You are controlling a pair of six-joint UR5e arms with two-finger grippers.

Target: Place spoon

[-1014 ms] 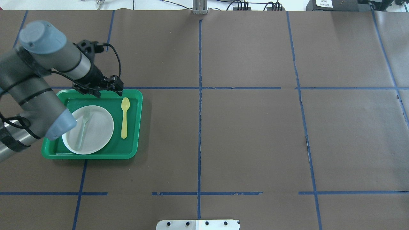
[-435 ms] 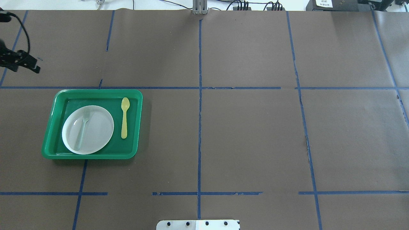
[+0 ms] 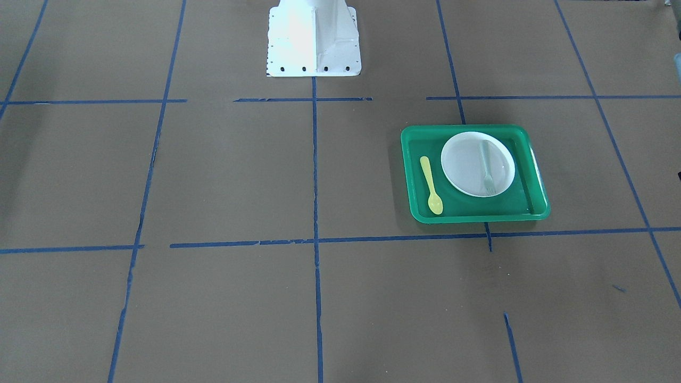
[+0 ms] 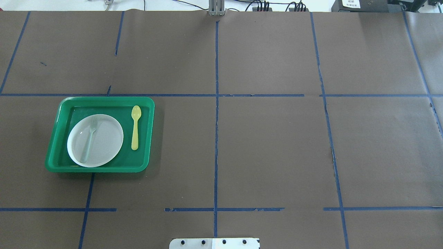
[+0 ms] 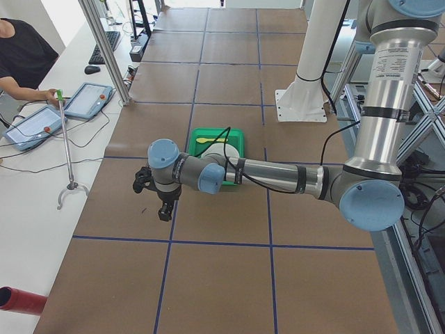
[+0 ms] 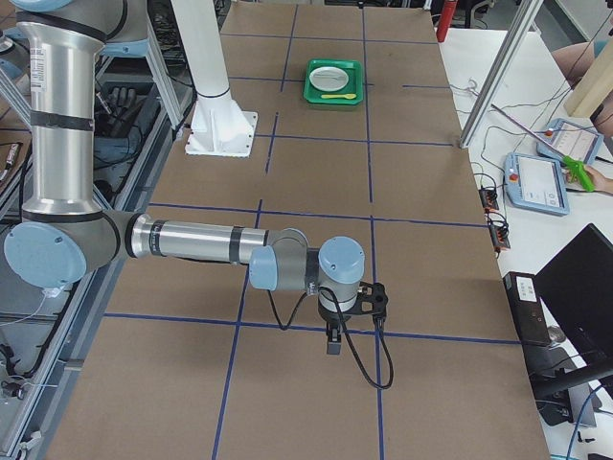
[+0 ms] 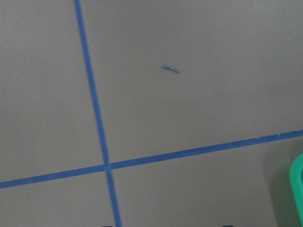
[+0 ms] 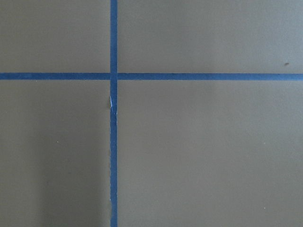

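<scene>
The yellow spoon (image 4: 135,128) lies flat in the right part of the green tray (image 4: 55,138), beside the white plate (image 4: 104,138) that carries a pale fork (image 4: 88,140). The spoon also shows in the front view (image 3: 431,185), bowl towards the table's far side from the robot. Neither gripper shows in the overhead or front view. In the exterior left view my left gripper (image 5: 163,214) hangs over bare table, off the tray. In the exterior right view my right gripper (image 6: 331,345) hangs over bare table far from the tray (image 6: 334,81). The left one is open; I cannot tell whether the right one is open or shut.
Blue tape lines grid the brown table cover. The robot's white base plate (image 4: 214,243) sits at the near edge. A corner of the tray (image 7: 297,189) shows in the left wrist view. Operators' tablets (image 5: 87,99) lie on a side bench.
My left arm has pulled away from above the tray to the left and out of the overhead view. The spoon, plate and fork have not moved.
</scene>
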